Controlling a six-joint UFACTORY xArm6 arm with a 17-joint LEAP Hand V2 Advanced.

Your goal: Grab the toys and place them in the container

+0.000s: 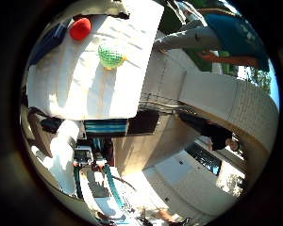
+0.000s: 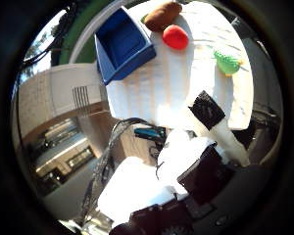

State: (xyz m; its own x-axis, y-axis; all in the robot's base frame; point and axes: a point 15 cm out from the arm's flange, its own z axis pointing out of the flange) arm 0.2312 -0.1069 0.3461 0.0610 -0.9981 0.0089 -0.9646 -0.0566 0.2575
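You have not begun the sorting, as far as these views show: the blue container [image 2: 123, 46] sits in the upper left of the thumb-side view on the white surface [image 2: 161, 93], and what shows of its inside looks empty. Three toys lie out on the surface. The brown toy [image 2: 162, 15] is at the top centre, just beside the container's far corner, with the red toy [image 2: 176, 36] right below it and close to touching. The green toy [image 2: 227, 62] rests well apart from them, toward the upper right.

So you have all three picks left, by my reading.

The brown toy's long axis runs diagonally, from lower left up to upper right. The red toy is a rounded oval that leans the other way. The green toy's long axis slants toward the right, with a small yellow tip pointing to the right edge.

Your robot hand [image 2: 206, 142] holds nothing; the one black-tipped finger you see reaches out straight toward the surface, well short of any toy.
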